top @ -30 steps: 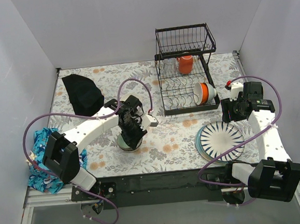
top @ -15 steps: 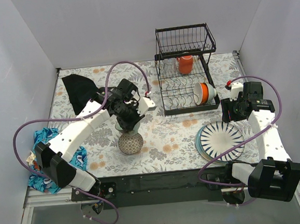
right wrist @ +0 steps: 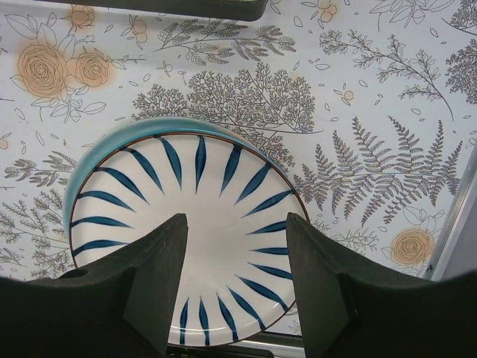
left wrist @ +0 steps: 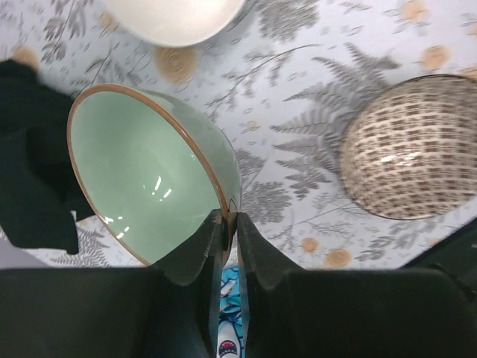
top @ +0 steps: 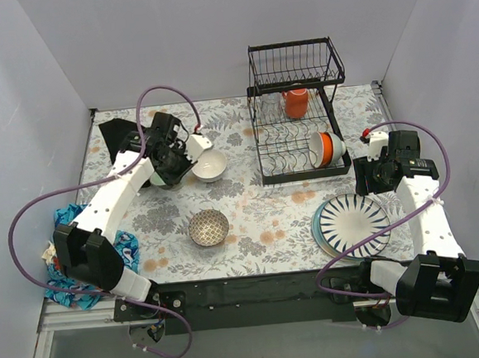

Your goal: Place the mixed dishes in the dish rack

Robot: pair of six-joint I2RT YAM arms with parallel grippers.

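Note:
My left gripper (top: 172, 161) is shut on the rim of the pale-green-inside bowl (left wrist: 141, 179) and holds it tilted above the table at the back left; its fingertips (left wrist: 216, 224) pinch the rim. A small white bowl (top: 209, 166) sits just right of it, also in the left wrist view (left wrist: 175, 15). A patterned bowl (top: 208, 228) sits at the front centre. The black wire dish rack (top: 294, 75) holds the orange mug (top: 296, 102) and an orange-and-white bowl (top: 327, 149). My right gripper (right wrist: 235, 246) is open above the striped plates (right wrist: 186, 224).
The black cloth (top: 131, 146) lies at the back left, right behind the left gripper. The blue patterned cloth (top: 71, 250) hangs at the table's left front edge. A teal plate rim (right wrist: 112, 138) shows under the striped plate. Walls close in on three sides.
My left gripper has lifted the green bowl off the patterned bowl at the front centre and carried it back and left. The patterned and white bowls now show. The right arm has not moved.

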